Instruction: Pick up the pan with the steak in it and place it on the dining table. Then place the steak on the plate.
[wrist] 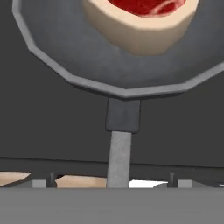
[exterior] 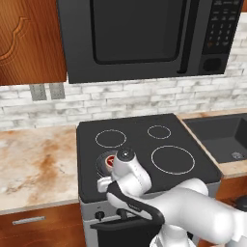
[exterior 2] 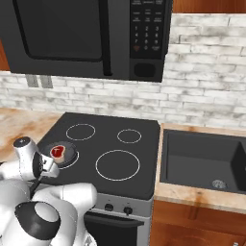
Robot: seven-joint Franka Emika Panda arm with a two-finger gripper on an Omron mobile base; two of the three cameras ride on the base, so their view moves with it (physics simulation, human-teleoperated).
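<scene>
The small round black frying pan [wrist: 127,61], raw red steak [wrist: 142,17] inside, sits on the black stove's [exterior: 144,144] front-left burner. The pincer [wrist: 111,183] hangs open above its long straight handle [wrist: 120,153]; lower squarely and close firmly near the pan.

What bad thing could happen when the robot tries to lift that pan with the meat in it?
The open gripper hangs above the thin handle, so it might close off-centre and slip. The pan could tip when lifted by the handle, and the steak might slide out. It sits near the stove's front edge, so a nudge could push it off.
</scene>
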